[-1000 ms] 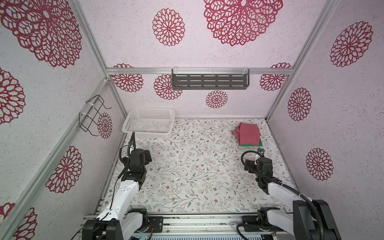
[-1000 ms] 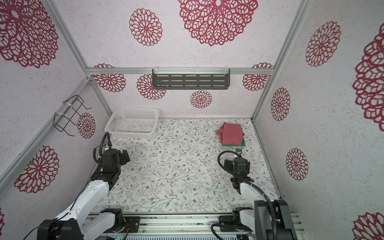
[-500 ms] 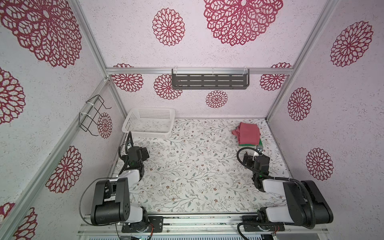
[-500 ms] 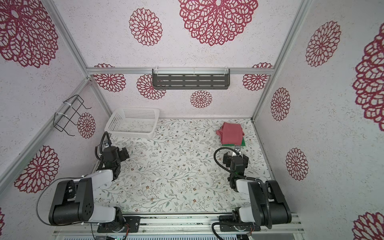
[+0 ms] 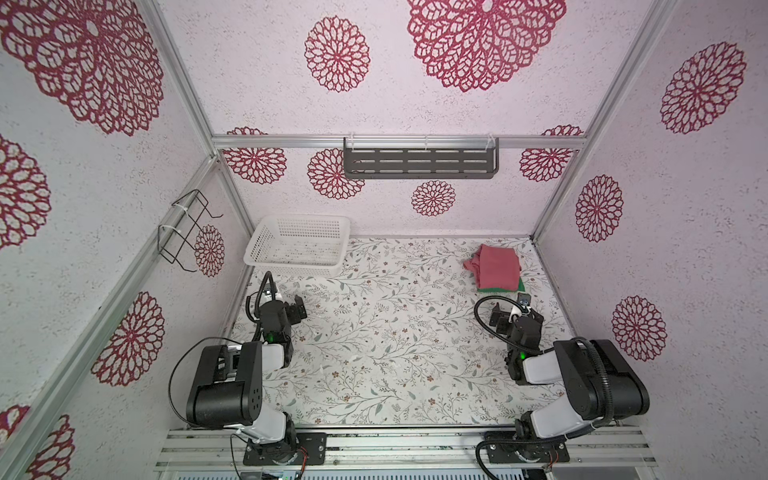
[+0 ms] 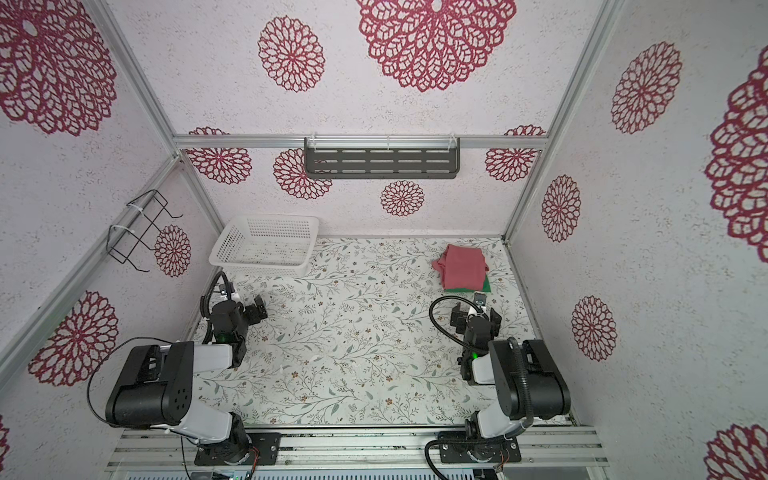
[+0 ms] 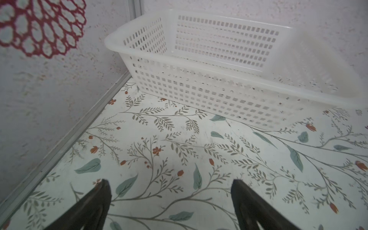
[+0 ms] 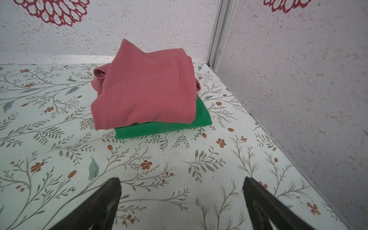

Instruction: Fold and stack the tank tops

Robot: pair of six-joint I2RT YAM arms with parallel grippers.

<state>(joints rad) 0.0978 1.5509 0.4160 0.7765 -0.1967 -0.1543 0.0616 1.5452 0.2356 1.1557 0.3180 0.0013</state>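
Observation:
The two tank tops lie folded in one stack at the back right corner. The rose-red one [image 5: 496, 266] [image 6: 463, 266] [image 8: 145, 89] lies on top of the green one [image 5: 510, 287] [image 6: 476, 287] [image 8: 163, 127]. My right gripper [image 5: 517, 311] [image 6: 477, 311] [image 8: 181, 179] is open and empty, a short way in front of the stack and clear of it. On the left side my left gripper [image 5: 287, 302] [image 6: 247, 305] [image 7: 169, 182] is also open and empty, low over the floral tabletop and facing the basket.
A white perforated basket [image 5: 291, 262] [image 6: 257, 263] [image 7: 199, 65] stands empty at the back left, close to the left gripper. A wire rack [image 5: 187, 230] hangs on the left wall and a dark shelf [image 5: 419, 163] on the back wall. Walls close in on both sides.
Both arms have folded back toward their bases, with their elbows raised at the near edge. Both grippers stay open and the stack has not moved.

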